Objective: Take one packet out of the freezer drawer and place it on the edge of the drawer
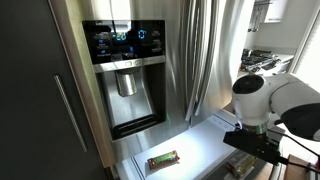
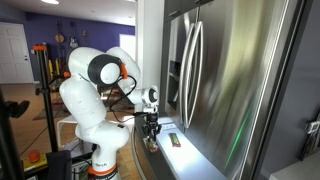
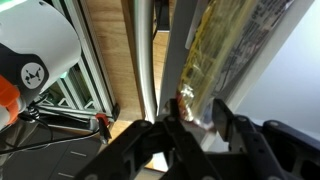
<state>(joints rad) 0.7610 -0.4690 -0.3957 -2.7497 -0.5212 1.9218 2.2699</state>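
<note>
Wrist view, from the left: you see the white robot body, then wood floor. Next comes a dark strip that is probably the edge of the drawer. Right of it lies the packet, olive-brown and mottled, running lengthwise away from the camera. The gripper enters at the bottom with one finger on either side of the packet's near end. They are opening, not pinching it. In an exterior view the freezer drawer stands pulled out below the water dispenser. A green packet with a red band lies toward its left, and the arm hangs over its right part.
</note>
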